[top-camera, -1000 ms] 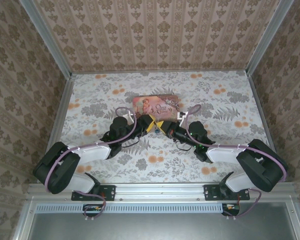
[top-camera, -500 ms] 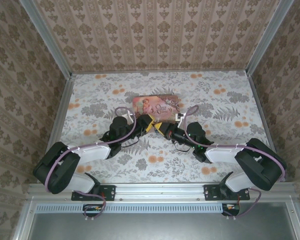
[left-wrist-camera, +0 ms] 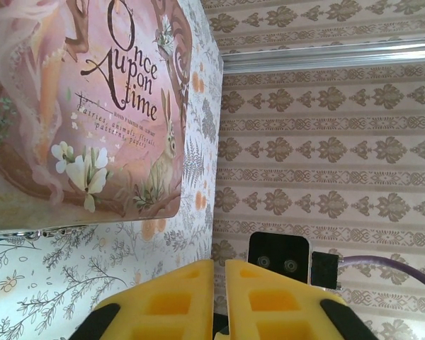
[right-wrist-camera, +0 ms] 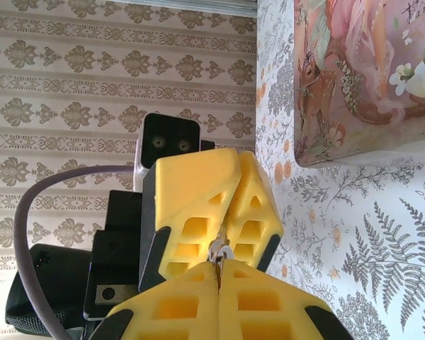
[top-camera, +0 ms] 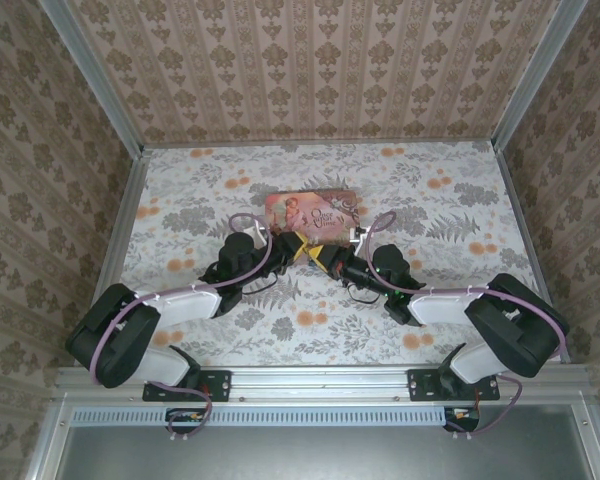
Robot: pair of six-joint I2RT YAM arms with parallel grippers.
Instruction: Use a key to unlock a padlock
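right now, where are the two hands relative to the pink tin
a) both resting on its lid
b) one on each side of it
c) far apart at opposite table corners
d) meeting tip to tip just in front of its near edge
d: in the top view the left hand and right hand meet tip to tip just on the near side of the pink tin, neither over its lid.

The table [top-camera: 210, 185] is finished in a grey floral pattern with orange blossoms. Behind the table and to either side of it, walls [top-camera: 320, 60] papered in beige damask stripes are recorded. Metal posts [top-camera: 92, 80] are fitted at the table's far corners, and a metal rail [top-camera: 320, 380] along its near edge. Even lighting is noted.
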